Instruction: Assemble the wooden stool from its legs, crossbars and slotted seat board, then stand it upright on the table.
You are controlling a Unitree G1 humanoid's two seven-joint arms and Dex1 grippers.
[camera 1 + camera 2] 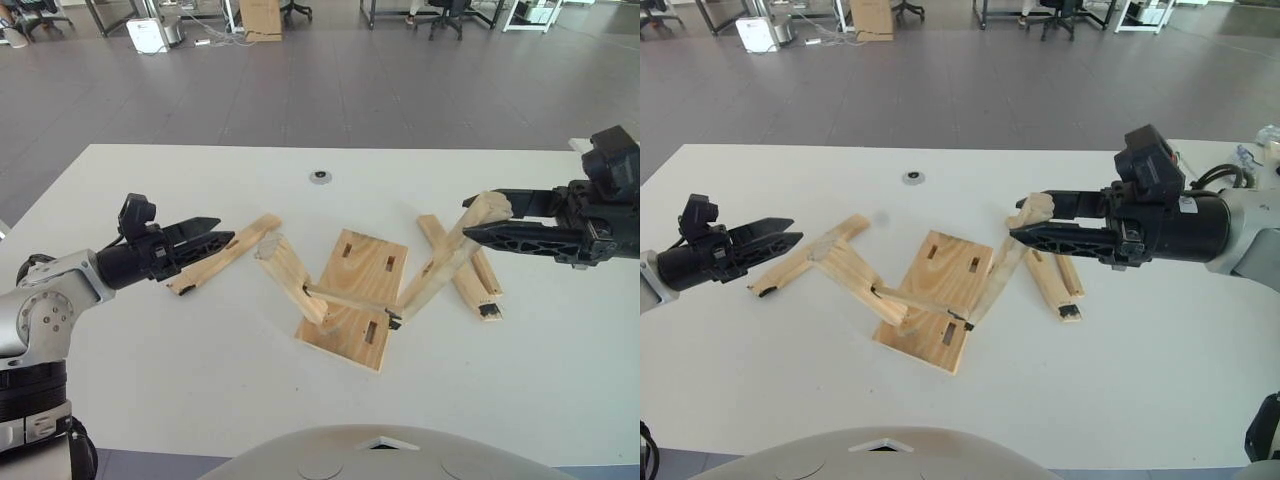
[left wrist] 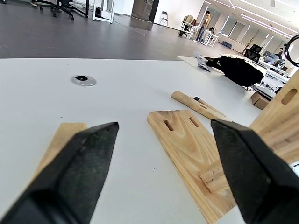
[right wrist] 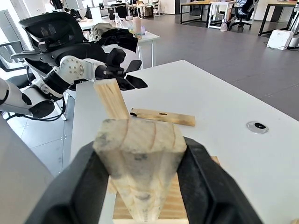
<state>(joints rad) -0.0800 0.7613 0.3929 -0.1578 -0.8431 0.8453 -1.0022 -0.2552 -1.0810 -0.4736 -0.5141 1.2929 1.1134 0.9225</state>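
Nearest the table's front edge, the slotted seat board (image 1: 365,272) is lying flat on the white table (image 1: 150,380), with its slots facing up. A partial frame is resting across it. This frame is made up of a left leg (image 1: 290,275) joined to one thin crossbar (image 1: 350,298) that is running low over the board; the right leg is separate. Both legs are leaning outward, with the left leg's lower end standing on the board and the right leg's held in the air.

The right gripper (image 1: 478,214) is clamping the raised upper end of the right leg. Its two fingers are pressing against opposite faces of the wood, as the right wrist view confirms.

The left gripper (image 1: 224,231) is hovering with its fingers spread wide and is gripping nothing. It is positioned over a loose leg (image 1: 252,236), which is lying flat on the table to the left of the frame. No fingertip is touching that leg.

Two more wooden pieces (image 1: 478,288) are lying flat side by side to the right of the board, partly behind the held leg. A round metal grommet (image 1: 320,177) is sitting in the tabletop farther back.
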